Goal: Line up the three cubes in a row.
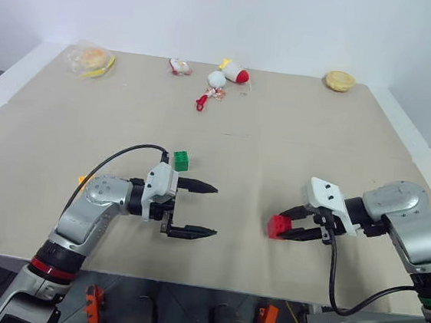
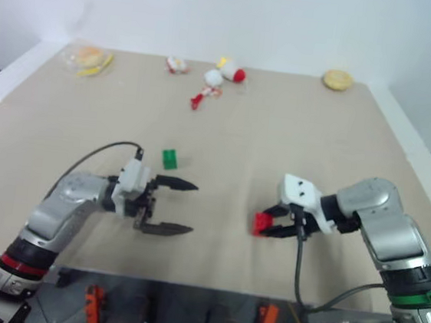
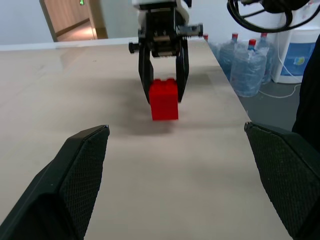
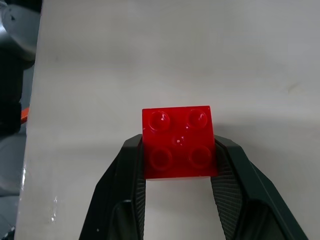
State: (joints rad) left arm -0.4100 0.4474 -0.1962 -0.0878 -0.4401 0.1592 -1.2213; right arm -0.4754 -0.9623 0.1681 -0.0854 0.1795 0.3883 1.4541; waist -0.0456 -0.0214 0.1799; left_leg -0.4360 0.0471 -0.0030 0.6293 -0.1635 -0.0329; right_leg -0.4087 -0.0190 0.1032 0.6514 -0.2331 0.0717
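Observation:
The green cube [image 1: 180, 159] sits on the beige table [image 1: 280, 137], just beyond my left gripper [image 1: 209, 209]. That gripper is open and level, holds nothing, and points toward the right arm. My right gripper [image 1: 287, 226] is shut on the red cube [image 1: 276, 226] low over the table near the front edge. From the right wrist the red cube [image 4: 179, 145] shows studs up, pinched between both fingers. The left wrist view looks straight at the red cube [image 3: 164, 99]. A small orange bit [image 1: 82, 181] peeks out behind my left forearm, mostly hidden.
Along the table's far edge lie a round yellowish toy [image 1: 91, 59], small red-and-white plush toys [image 1: 228, 74] and another round toy [image 1: 339, 81]. The table's front edge [image 1: 188, 276] runs close below both grippers. Water bottles [image 3: 247, 65] stand off the table.

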